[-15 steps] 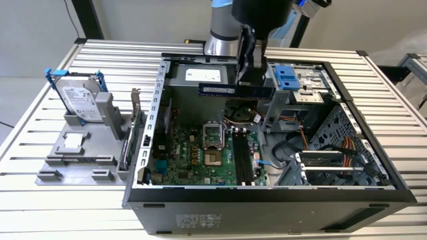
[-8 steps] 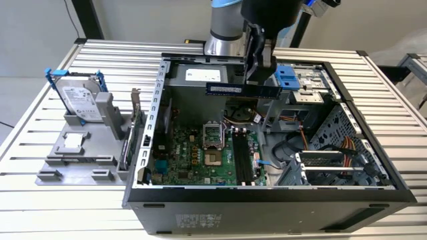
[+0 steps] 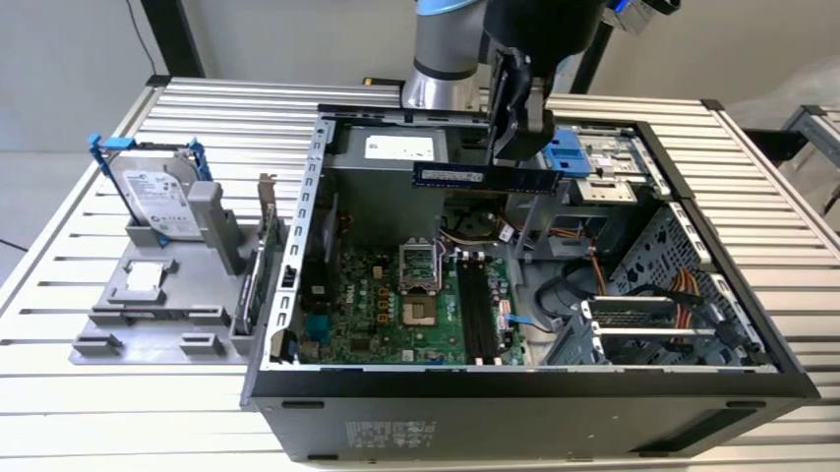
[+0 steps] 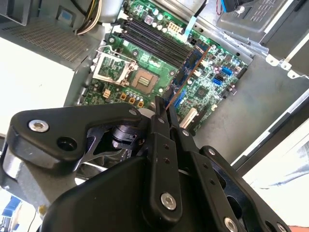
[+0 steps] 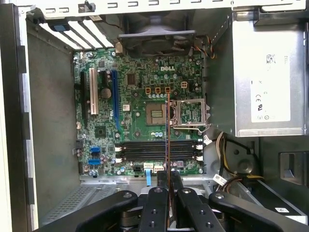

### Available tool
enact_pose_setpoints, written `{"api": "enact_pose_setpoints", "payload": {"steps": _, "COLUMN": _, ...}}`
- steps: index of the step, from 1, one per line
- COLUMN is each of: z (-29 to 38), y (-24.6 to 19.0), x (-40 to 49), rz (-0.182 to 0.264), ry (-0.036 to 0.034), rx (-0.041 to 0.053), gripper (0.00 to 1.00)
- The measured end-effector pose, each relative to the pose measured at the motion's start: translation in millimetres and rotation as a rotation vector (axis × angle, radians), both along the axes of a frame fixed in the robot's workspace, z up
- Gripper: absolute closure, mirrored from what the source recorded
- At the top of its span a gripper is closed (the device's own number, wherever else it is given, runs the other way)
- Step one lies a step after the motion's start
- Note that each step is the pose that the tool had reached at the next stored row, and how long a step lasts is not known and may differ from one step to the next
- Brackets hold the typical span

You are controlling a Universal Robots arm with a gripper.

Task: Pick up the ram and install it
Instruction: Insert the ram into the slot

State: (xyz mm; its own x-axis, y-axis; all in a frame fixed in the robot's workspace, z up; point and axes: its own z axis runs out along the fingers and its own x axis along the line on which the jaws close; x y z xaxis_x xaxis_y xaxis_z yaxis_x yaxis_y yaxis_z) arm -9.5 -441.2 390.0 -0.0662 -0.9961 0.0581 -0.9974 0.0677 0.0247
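We start with the slatted table (image 3: pixel 79 413), which carries the open computer case (image 3: pixel 525 398) across the middle and right of the exterior view. Inside the case, at lower centre of that frame, lies the green motherboard (image 3: pixel 374 310). Its black memory slots (image 3: pixel 473 315) run up and down the picture just right of the processor socket (image 3: pixel 417 265).

The ram (image 3: pixel 486 176) hangs in the air at upper centre of the exterior view, over the far end of the case and well above the board. Its long axis runs from the exterior view's left to its right, so we judge it crosswise to the slots, not in line with them. The first wrist view agrees: there the ram (image 5: pixel 167 130) appears edge-on as a thin line crossing the slots (image 5: pixel 157 151) squarely.

The fingers (image 3: pixel 514 133) come straight down from above and are clenched on the ram's upper edge near its middle, leaving about as much of the strip on the exterior view's left as on its right.
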Motion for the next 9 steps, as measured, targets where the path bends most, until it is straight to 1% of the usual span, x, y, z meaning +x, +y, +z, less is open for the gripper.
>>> {"api": "enact_pose_setpoints", "payload": {"steps": 9, "z": 0.0, "y": 0.0, "x": -0.1, "rz": -0.003, "ry": 0.0, "rx": 0.0, "gripper": 1.0}}
